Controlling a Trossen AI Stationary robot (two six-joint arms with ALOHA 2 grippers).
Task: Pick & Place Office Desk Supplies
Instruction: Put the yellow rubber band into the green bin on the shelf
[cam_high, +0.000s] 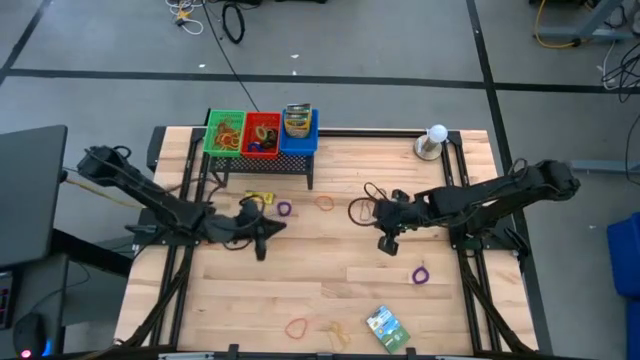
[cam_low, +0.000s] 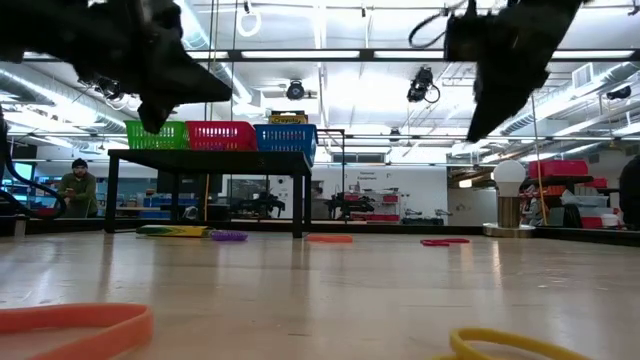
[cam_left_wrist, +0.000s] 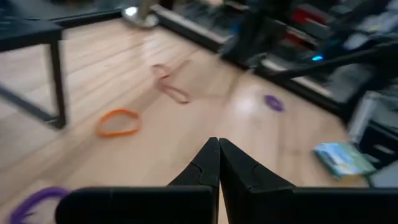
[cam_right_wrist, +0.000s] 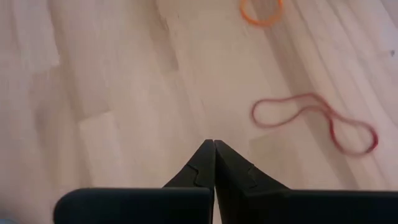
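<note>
Rubber bands lie flat on the wooden table: an orange one (cam_high: 325, 202), a dark red loop (cam_high: 360, 210), purple ones (cam_high: 284, 209) (cam_high: 420, 274), and a red one (cam_high: 296, 326) and a yellow one (cam_high: 335, 330) near the front edge. A green printed packet (cam_high: 386, 325) lies front right. A yellow crayon box (cam_high: 258, 199) lies by the rack. My left gripper (cam_left_wrist: 217, 146) is shut and empty above the table left of centre. My right gripper (cam_right_wrist: 214, 144) is shut and empty, tilted down above bare wood near the red loop (cam_right_wrist: 317, 121).
A black rack (cam_high: 262, 160) at the back of the table carries green (cam_high: 224, 132), red (cam_high: 262, 133) and blue (cam_high: 298, 128) bins with supplies in them. A white ball on a round base (cam_high: 436, 140) stands at the back right. Bare wood lies between the two grippers.
</note>
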